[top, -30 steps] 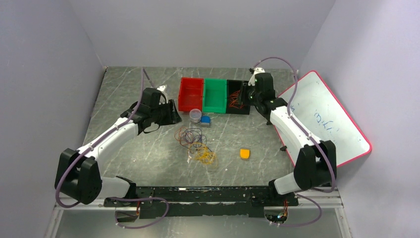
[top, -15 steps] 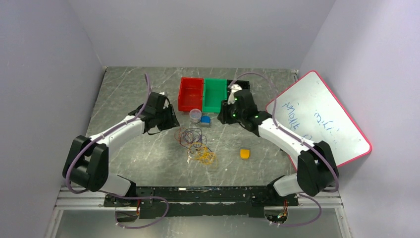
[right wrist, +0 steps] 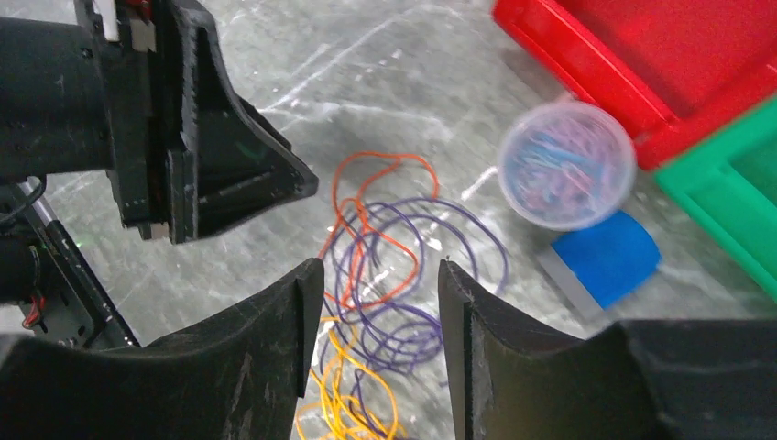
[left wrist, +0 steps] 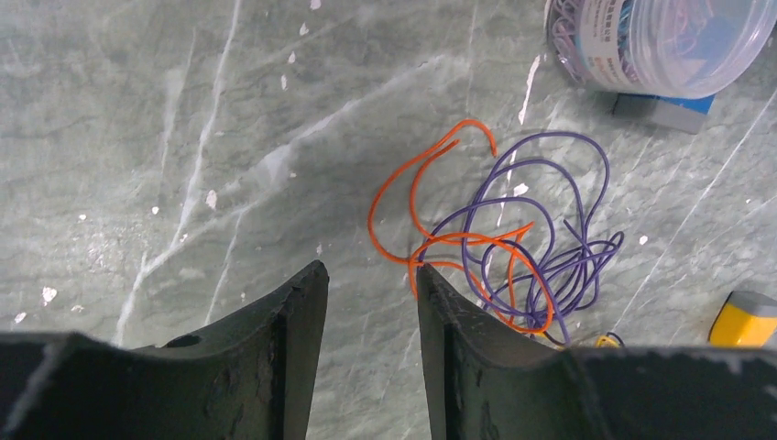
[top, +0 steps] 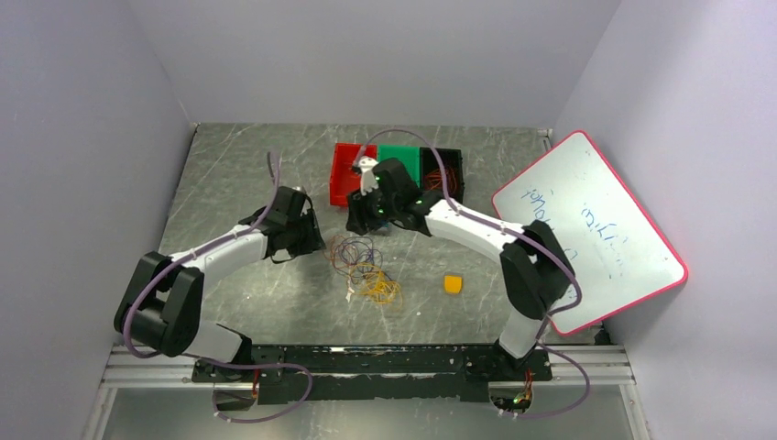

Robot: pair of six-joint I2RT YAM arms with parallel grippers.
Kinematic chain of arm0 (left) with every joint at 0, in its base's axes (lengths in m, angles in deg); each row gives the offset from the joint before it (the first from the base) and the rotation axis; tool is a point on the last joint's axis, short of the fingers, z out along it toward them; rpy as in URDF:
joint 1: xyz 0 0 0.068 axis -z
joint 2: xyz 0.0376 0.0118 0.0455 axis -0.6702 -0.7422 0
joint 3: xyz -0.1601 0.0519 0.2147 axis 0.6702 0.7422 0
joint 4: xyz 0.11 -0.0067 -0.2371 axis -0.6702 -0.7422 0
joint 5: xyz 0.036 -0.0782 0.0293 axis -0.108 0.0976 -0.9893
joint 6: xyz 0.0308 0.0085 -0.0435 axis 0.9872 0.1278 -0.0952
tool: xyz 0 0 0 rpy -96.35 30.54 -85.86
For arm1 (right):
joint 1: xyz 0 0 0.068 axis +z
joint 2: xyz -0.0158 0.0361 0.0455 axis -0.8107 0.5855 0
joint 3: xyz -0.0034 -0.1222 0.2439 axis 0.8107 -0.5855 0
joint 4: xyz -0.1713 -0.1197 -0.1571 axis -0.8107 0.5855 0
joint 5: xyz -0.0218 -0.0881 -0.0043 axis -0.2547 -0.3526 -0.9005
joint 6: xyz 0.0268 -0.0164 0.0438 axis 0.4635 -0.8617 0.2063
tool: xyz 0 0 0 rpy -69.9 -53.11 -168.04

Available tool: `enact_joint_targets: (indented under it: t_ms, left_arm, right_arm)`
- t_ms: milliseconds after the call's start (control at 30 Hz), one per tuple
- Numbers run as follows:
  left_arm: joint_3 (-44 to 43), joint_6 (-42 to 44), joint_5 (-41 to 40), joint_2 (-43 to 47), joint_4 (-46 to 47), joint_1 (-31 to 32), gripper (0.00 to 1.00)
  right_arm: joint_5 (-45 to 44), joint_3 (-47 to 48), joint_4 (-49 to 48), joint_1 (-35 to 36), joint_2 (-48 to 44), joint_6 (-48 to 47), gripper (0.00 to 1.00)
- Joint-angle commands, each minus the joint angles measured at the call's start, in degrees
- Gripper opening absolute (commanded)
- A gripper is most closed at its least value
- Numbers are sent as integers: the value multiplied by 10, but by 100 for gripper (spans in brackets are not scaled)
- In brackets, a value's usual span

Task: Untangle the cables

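On the desk point(top: 229, 165), between both arms, the cables point(top: 363, 264) lie tangled; left fingers point(left wrist: 293, 321) and right fingers point(right wrist: 275, 321) hover released, empty. I judge this the approach step; the next move needs pinching one separate strand.

Overhead view: light even and diffuse, from above. Walls point(top: 92, 137) flat lilac-grey, no hot spots. Only soft, faint shadows on the surface point(top: 238, 165) beneath the arms. Whiteboard point(top: 596, 229) bright but not blown out. Overall slightly soft and grainy. Left wrist view: surface and cables point(left wrist: 513, 247) crisp, pale sheen on the stone; left tool point(left wrist: 371, 275) dark and underexposed at the bottom edge. Right wrist view: softer throughout, tub point(right wrist: 567, 165) smeared, cables fuzzy, right tool point(right wrist: 377, 270) near-black with little detail.
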Motion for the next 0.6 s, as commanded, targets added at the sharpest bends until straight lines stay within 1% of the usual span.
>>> enact_joint_targets:
  t_ms: [0, 167, 400, 467, 567]
  left_arm:
    - [20, -11, -19, 33, 32, -4, 47]
    - [60, -5, 1, 59, 74, -5, 50]
    - [69, 3, -1, 72, 72, -5, 50]
    - [67, 5, -2, 71, 71, -5, 51]
    - [64, 5, -3, 68, 74, -5, 51]
  right_arm:
    - [8, 52, 42, 30, 49, -14, 54]
    - [-29, 78, 61, 51, 106, 13, 58]
    - [-47, 71, 49, 60, 143, 48, 59]
    - [-53, 67, 47, 62, 148, 51, 53]
    - [-62, 47, 27, 61, 144, 56, 37]
